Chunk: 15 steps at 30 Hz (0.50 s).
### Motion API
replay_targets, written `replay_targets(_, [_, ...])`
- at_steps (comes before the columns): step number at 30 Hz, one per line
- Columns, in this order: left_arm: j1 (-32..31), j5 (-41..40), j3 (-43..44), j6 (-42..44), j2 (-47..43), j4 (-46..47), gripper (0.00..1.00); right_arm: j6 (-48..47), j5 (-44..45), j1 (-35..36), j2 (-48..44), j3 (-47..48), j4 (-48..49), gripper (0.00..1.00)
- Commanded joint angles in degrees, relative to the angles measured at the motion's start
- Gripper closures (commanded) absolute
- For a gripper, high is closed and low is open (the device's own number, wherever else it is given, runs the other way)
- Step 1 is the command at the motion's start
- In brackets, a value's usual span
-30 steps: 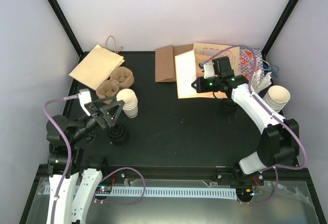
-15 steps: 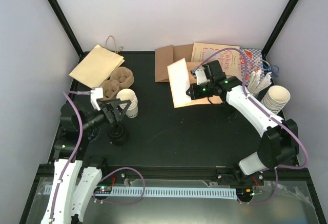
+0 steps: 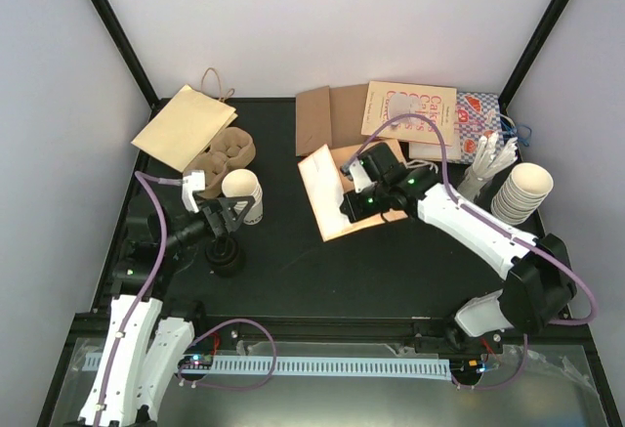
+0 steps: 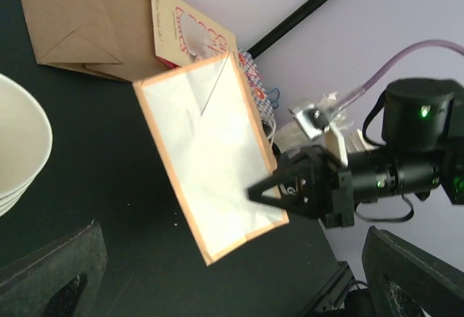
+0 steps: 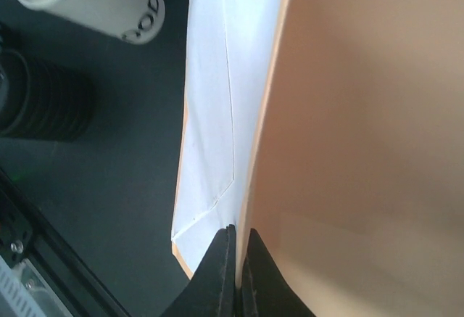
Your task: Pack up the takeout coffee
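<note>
My right gripper (image 3: 350,207) is shut on the edge of a tan paper bag (image 3: 328,191) with a white face, held tilted above the table's middle. In the right wrist view its fingertips (image 5: 235,243) pinch the bag's edge (image 5: 254,150). My left gripper (image 3: 239,216) is open and empty beside a stack of white cups (image 3: 244,192), just behind a stack of black lids (image 3: 227,257). The left wrist view shows the bag (image 4: 206,150), the right gripper (image 4: 290,186) and a cup rim (image 4: 18,150). No cup with a lid on it shows.
A brown pulp cup tray (image 3: 221,153) and a flat tan bag (image 3: 186,124) lie at the back left. Flat brown bags (image 3: 327,119) and printed bags (image 3: 410,109) lie at the back. Another cup stack (image 3: 527,188) and stirrers (image 3: 488,158) stand at the right.
My right gripper has carried the bag left and nearer, from the back pile to the table's middle. My left gripper has moved right, closer to the cup stack.
</note>
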Motion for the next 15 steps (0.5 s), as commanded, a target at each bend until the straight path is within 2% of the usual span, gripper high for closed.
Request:
replay_targets(1, [-0.2,-3.8,0.1,-2.4,-0.6,-3.1,0.01,3.4,2.3,2.4,0.6,-3.3,2.9,0.98])
replay_targets(5, [-0.2,-11.4,2.0,-3.8,-0.9,-10.5,0.01,5.7,0.5,2.5,2.4,-6.0,7.1,0.95])
replay_targets(9, [0.4,-9.5,4.6,-3.1,-0.3,-13.7,0.01,7.8,-1.7,2.5,3.9,-8.2,11.4,0.86])
replay_targets(15, [0.7,-4.7,3.2,1.8,-1.7,-6.5,0.01,8.3,-1.9,2.6,4.5,-7.6,12.1,0.69])
